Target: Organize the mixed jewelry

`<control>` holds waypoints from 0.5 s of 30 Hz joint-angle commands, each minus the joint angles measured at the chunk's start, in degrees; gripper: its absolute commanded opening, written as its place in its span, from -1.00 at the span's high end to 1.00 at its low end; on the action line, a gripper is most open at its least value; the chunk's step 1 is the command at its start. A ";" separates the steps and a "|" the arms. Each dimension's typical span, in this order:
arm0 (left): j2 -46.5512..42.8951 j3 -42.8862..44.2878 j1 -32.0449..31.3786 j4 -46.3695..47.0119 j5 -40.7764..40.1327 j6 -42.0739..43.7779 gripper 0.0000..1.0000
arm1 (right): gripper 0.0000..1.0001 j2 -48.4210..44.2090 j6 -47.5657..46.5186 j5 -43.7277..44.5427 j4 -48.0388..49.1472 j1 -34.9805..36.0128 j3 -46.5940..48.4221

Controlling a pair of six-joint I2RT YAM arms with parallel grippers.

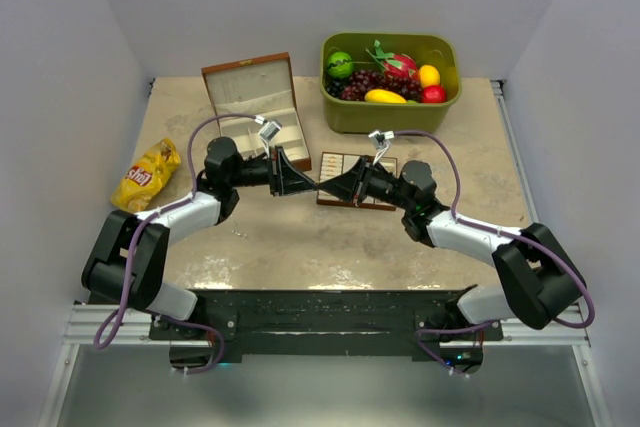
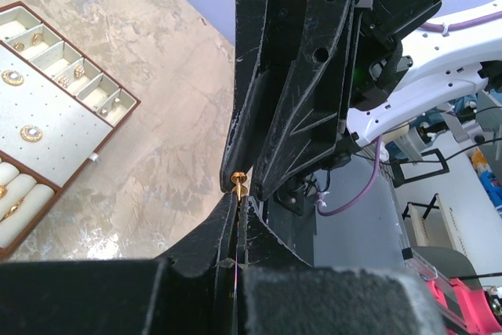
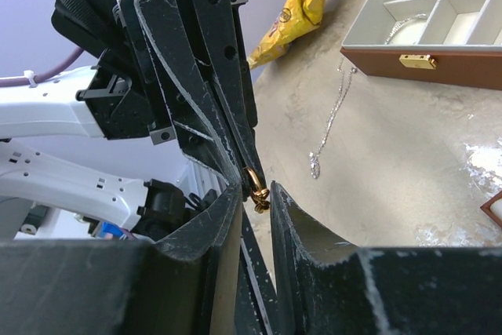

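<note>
left gripper [image 2: 239, 198] clenches a gold earring [image 3: 255, 186], tip to tip with right gripper [image 3: 257, 194], whose grasp i cannot tell. a chain [image 3: 329, 115] lies on the worktop [image 3: 408, 162] near the box [image 3: 439, 68].

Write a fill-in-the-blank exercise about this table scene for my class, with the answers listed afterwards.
1. The small jewelry piece in the shut left gripper is ___ in colour.
2. The green tub holds ___.
3. The snack bag is ___ in colour.
4. The silver chain lies loose on the ___.
Answers: gold, fruit, yellow, table.
</note>
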 commanded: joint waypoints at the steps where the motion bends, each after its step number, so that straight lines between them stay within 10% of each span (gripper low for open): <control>1: 0.26 -0.20 0.15 3.05 0.34 -0.56 1.00 | 0.50 -0.32 -0.75 -0.67 1.81 0.38 0.72; 15: 0.52 -0.28 0.15 2.79 0.08 -0.47 1.00 | 0.72 -0.32 -0.31 -1.37 2.95 0.56 0.98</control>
